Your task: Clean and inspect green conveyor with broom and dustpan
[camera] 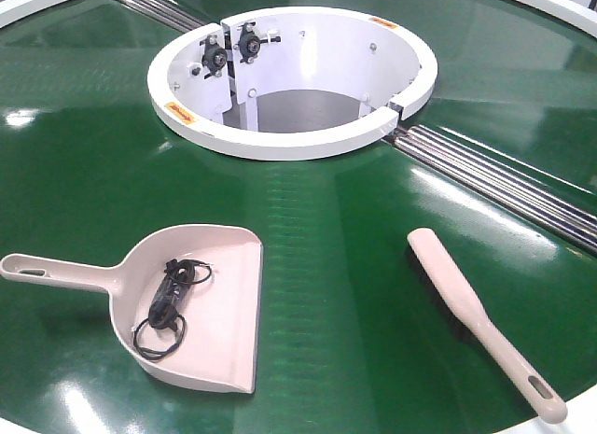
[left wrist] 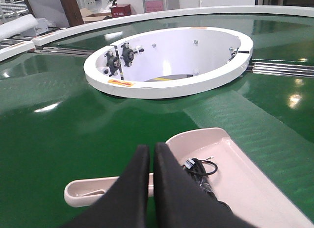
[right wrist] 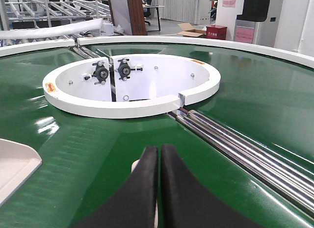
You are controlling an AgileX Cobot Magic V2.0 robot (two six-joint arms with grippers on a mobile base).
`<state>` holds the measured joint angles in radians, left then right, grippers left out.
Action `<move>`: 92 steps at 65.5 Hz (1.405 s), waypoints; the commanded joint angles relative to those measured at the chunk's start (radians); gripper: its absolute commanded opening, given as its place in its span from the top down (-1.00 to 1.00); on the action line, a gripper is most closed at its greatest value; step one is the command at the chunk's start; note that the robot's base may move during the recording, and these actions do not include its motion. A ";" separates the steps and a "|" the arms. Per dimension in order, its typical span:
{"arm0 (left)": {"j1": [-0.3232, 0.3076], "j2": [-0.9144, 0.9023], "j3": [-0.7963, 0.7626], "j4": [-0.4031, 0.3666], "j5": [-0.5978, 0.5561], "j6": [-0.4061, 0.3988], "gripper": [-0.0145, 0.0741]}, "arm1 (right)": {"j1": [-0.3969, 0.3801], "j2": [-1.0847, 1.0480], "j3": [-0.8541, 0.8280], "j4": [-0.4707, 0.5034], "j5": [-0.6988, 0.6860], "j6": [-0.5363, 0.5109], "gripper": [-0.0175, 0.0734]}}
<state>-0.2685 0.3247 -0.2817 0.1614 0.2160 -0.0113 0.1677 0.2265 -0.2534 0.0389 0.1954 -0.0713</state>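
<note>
The green conveyor (camera: 336,229) fills the front view. On it at the near left lies the beige-pink dustpan (camera: 219,294), handle pointing left, with a coiled black cable (camera: 168,303) inside. The broom (camera: 466,303) lies flat at the near right, bristles down. Neither gripper shows in the front view. In the left wrist view my left gripper (left wrist: 152,148) is shut and empty, hovering over the dustpan's handle (left wrist: 93,191). My right gripper (right wrist: 160,148) is shut too, holding nothing, with the broom's tip (right wrist: 136,164) peeking out beneath its left finger.
The white circular hub opening (camera: 289,140) sits beyond both tools, with black bearing mounts on its inner wall. Chrome roller strips (camera: 504,182) run from the hub toward the right edge, behind the broom. The belt's white outer rim (camera: 583,420) shows at the near right corner.
</note>
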 commanded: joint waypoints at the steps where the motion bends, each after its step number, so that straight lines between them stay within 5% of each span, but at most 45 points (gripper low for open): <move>1: -0.004 0.008 -0.026 -0.001 -0.079 -0.011 0.69 | -0.003 0.010 -0.029 -0.002 -0.072 -0.003 0.63; 25: -0.001 0.002 0.031 -0.006 -0.095 -0.011 0.69 | -0.003 0.010 -0.029 -0.002 -0.072 -0.003 0.63; 39: 0.125 -0.121 0.169 -0.204 -0.225 -0.010 0.69 | -0.003 0.010 -0.029 -0.002 -0.072 -0.003 0.64; 51: 0.205 -0.250 0.324 -0.212 -0.307 0.018 0.69 | -0.003 0.010 -0.029 -0.002 -0.072 -0.003 0.64; 63: 0.209 -0.357 0.320 -0.212 -0.177 0.068 0.69 | -0.003 0.010 -0.029 -0.002 -0.072 -0.003 0.64; 92: 0.209 -0.352 0.320 -0.211 -0.152 0.069 0.69 | -0.003 0.010 -0.029 -0.002 -0.071 -0.003 0.64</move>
<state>-0.0595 -0.0125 0.0278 -0.0388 0.1278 0.0563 0.1677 0.2265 -0.2534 0.0389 0.1957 -0.0713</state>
